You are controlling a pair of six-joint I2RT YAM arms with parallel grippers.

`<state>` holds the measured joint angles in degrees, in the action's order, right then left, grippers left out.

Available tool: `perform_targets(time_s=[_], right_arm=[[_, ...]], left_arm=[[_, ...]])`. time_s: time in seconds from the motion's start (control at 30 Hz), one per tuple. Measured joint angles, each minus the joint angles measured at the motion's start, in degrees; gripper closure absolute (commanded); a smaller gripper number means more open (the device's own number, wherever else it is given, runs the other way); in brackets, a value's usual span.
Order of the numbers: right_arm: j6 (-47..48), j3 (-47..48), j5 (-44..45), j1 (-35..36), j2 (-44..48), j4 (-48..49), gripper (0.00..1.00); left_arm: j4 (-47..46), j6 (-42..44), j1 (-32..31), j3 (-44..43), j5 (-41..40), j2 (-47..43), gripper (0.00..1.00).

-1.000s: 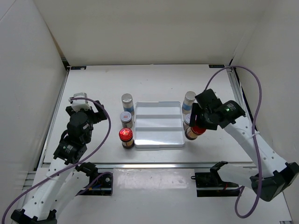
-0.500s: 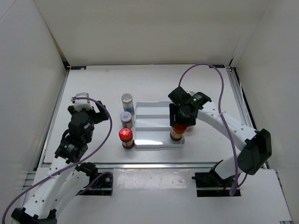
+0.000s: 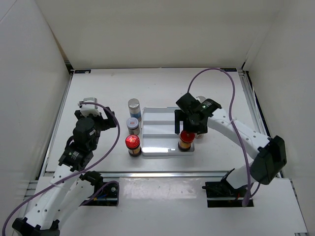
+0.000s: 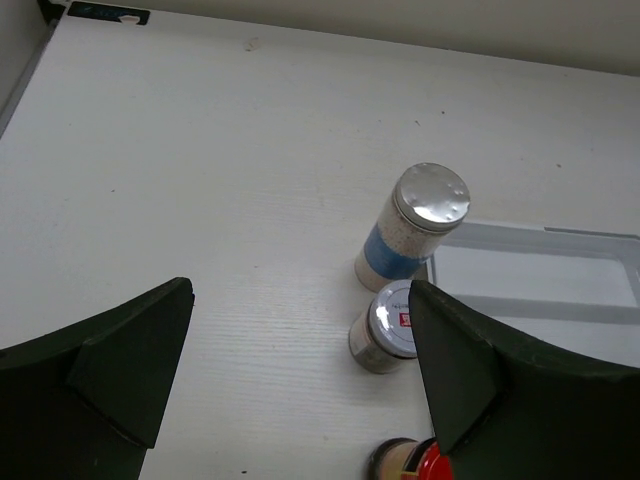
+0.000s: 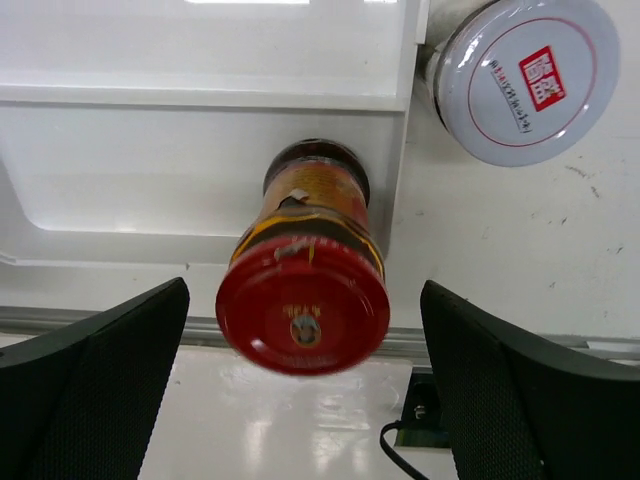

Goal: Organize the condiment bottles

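Observation:
A red-capped amber bottle [image 3: 185,139] [image 5: 303,300] stands upright in the front right corner of the white stepped tray [image 3: 162,112] [image 5: 200,150]. My right gripper [image 3: 188,129] [image 5: 303,287] hangs over it, open, with a jaw on each side of the cap and a gap to both. A white-lidded jar [image 5: 525,78] stands just right of the tray. Left of the tray stand a silver-capped bottle [image 3: 134,106] [image 4: 415,225], a white-lidded jar [image 3: 133,124] [image 4: 388,325] and a second red-capped bottle [image 3: 132,143] [image 4: 420,462]. My left gripper [image 3: 98,112] [image 4: 300,290] is open and empty, left of that row.
White walls close in the table on the left, back and right. My right arm [image 3: 236,132] reaches across the table's right side and hides what stands beside the tray there. The tray's back steps hold nothing.
The right gripper carried the red-capped bottle from the table right of the tray into the tray's front right corner, then opened and let go. The left arm barely moved.

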<state>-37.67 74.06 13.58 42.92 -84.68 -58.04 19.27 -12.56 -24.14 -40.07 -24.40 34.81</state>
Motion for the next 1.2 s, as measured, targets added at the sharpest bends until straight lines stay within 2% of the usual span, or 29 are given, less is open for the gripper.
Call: perform_targets(time_s=[0.17, 0.37, 0.57, 0.77, 0.97, 1.07, 1.1, 1.2], right_arm=[[-0.5, 0.9, 4.1, 2.2, 7.6, -1.5, 0.00], [0.4, 3.5, 7.5, 2.9, 19.0, -3.3, 0.00], [2.2, 3.4, 7.1, 2.9, 28.7, -5.4, 0.00], [4.7, -1.1, 4.7, 2.9, 32.1, -5.7, 0.00], [5.1, -6.7, 3.5, 2.9, 32.1, -5.8, 0.00], [5.1, -7.9, 2.9, 2.9, 32.3, -5.9, 0.00], [5.1, -8.0, 2.8, 2.9, 32.4, -5.9, 0.00], [5.2, -8.0, 2.7, 2.9, 32.8, -5.9, 0.00]], left_arm=[[2.3, 0.0, -0.3, -1.4, 6.5, 1.4, 0.00], [8.0, -6.5, -0.5, -8.0, 18.1, 9.4, 0.00], [14.3, -11.5, -4.7, -8.1, 23.1, 16.0, 0.00], [17.5, -16.3, -12.1, -5.2, 21.6, 18.1, 0.00], [18.5, -19.7, -14.7, -1.4, 19.8, 19.5, 0.00], [18.6, -21.0, -14.8, -0.7, 19.3, 20.9, 0.06], [18.5, -21.3, -14.8, -0.7, 19.1, 21.5, 0.12], [18.4, -21.5, -14.9, -1.3, 18.4, 23.3, 0.20]])
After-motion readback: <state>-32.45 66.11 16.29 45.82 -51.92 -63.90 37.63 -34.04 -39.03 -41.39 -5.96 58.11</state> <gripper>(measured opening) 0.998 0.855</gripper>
